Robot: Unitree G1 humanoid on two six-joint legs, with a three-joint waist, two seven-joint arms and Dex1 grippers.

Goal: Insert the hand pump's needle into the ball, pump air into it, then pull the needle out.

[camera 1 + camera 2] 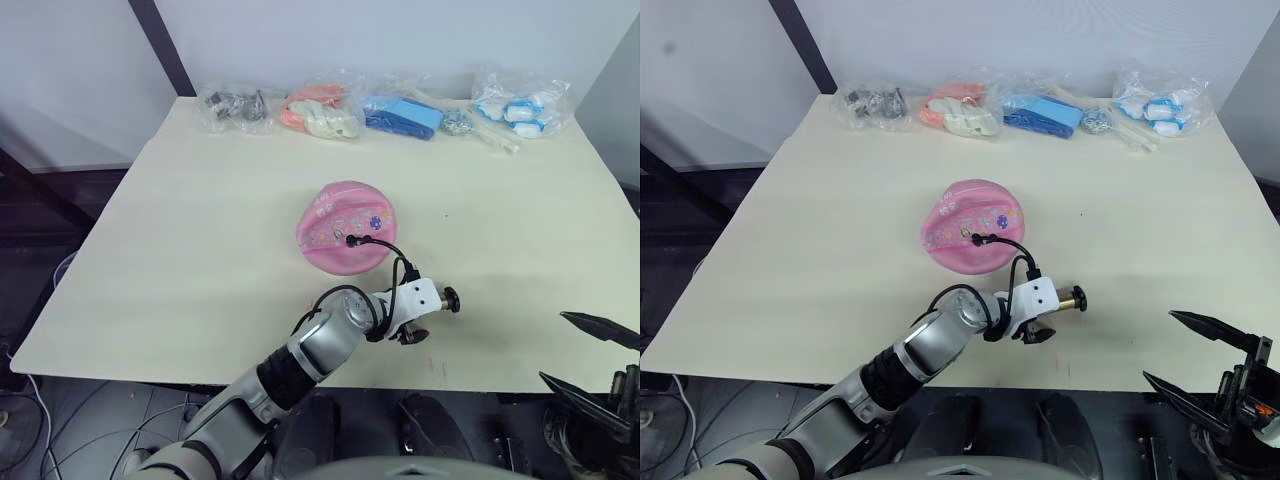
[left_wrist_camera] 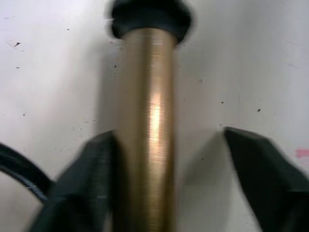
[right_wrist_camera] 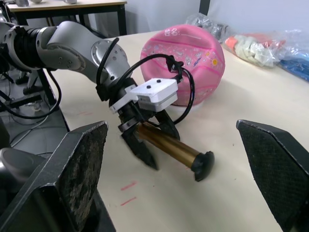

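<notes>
The pink ball [image 1: 345, 240] sits sagging in the middle of the table. Close to the front edge lies the gold hand pump [image 1: 437, 300], its black cap pointing right. A thin black hose [image 1: 390, 250] loops from the pump to the needle's black fitting [image 1: 352, 240] on the ball's top; the pin itself is hidden. My left gripper [image 2: 166, 137] straddles the pump's cylinder [image 2: 147, 135], open: one finger [image 2: 91, 169] touches the barrel and the other [image 2: 256, 164] stands apart. Near the table's front right edge, my right gripper [image 1: 1162, 348] is open and holds nothing.
Several clear bags line the table's far edge: dark metal parts [image 1: 235, 105], orange and white items [image 1: 320, 110], a blue item [image 1: 405, 115], and blue-white pieces [image 1: 520, 105]. The pale table [image 1: 200, 250] ends just in front of the pump.
</notes>
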